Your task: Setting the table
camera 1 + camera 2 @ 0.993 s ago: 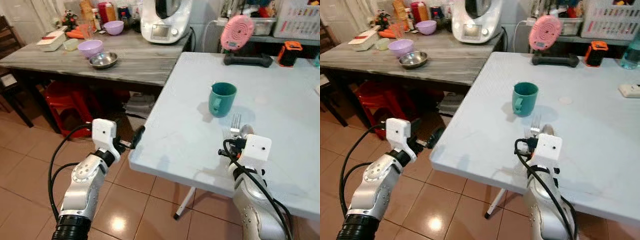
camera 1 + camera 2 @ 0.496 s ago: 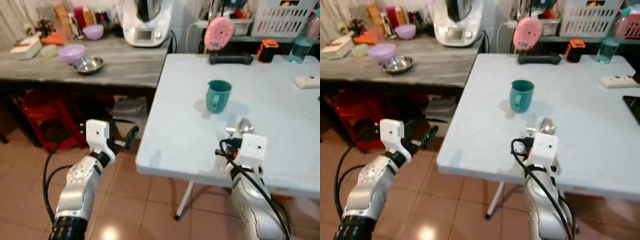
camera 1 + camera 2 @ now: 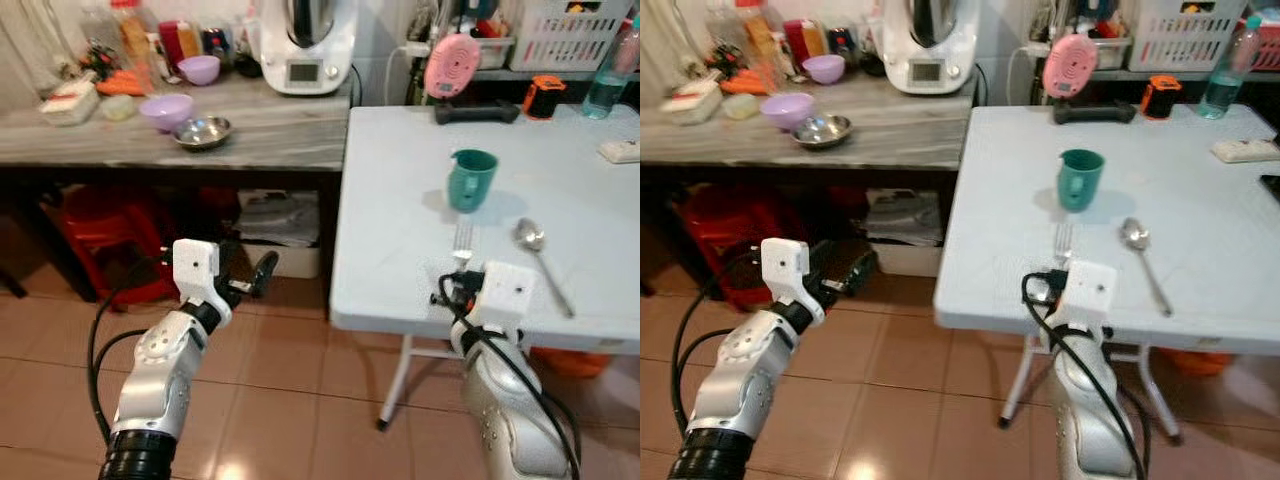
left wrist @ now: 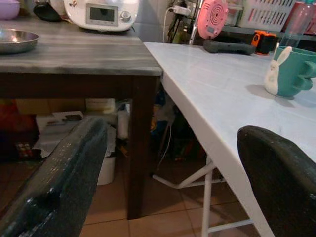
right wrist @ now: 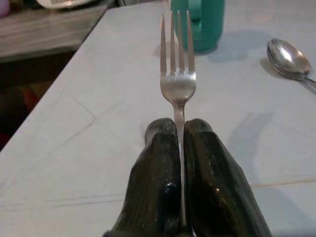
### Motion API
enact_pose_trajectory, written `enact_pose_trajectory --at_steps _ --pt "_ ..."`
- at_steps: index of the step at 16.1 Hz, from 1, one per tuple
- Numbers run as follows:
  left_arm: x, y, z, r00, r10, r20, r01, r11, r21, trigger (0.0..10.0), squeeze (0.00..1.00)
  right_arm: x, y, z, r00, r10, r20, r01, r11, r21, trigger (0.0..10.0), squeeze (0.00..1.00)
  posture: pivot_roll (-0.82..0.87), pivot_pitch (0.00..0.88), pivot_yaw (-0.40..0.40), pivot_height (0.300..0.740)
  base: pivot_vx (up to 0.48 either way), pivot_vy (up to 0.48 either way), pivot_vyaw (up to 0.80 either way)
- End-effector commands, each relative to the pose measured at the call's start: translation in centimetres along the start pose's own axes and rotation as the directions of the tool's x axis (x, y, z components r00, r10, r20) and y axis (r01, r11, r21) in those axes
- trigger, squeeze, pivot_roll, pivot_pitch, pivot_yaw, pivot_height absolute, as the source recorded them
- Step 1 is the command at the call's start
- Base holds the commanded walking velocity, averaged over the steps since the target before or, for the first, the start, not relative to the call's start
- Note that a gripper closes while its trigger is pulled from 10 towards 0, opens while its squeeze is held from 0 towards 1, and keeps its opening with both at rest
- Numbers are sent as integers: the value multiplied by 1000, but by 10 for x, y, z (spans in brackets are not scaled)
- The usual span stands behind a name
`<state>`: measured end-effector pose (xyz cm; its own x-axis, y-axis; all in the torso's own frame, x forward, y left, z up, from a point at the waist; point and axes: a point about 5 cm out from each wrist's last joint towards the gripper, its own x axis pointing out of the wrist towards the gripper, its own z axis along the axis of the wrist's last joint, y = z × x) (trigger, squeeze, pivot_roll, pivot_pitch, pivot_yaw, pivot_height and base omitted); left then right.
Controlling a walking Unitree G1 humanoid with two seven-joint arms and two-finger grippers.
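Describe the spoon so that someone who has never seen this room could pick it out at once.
Start at the pale blue table on the robot's right. The spoon lies flat near its front edge, nearer than the teal mug and to its right. Unlike the fork beside it, pinched between the right gripper's fingers, it lies free and has a rounded bowl, not tines.

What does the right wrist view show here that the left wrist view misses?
Right wrist view alone: the right gripper shut on a fork, tines toward the mug, with a spoon lying on the table beside it.

Left wrist view alone: the left gripper open off the table's edge, the grey counter with a steel bowl, a white appliance and a pink fan.

Both: the green mug on the white table.
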<state>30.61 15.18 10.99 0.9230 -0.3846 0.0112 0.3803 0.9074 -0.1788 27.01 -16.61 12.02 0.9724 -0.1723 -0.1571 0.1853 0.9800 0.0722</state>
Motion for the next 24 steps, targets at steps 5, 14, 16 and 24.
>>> enact_pose_trajectory --at_steps 5,14,16,24 --pt "5 -3 1 1000 -13 4 13 1000 5 10000 0 2 -6 -4 1000 -29 -10 29 999 -23 10000 0 -89 0 81 740 0 425 0" --pt "9 -6 1 1000 -23 7 23 1000 4 10000 0 5 -7 -5 999 -33 5 33 999 -32 10000 0 -91 0 90 740 0 431 0" --pt "10 -6 1 1000 -25 8 25 1000 6 10000 0 7 -6 -5 999 -31 9 32 999 -34 10000 0 -92 0 93 740 0 429 0" --pt "7 5 4 996 80 39 -83 994 71 10000 0 5 -7 -5 999 -10 33 12 997 -72 10000 0 -94 0 86 740 0 207 0"
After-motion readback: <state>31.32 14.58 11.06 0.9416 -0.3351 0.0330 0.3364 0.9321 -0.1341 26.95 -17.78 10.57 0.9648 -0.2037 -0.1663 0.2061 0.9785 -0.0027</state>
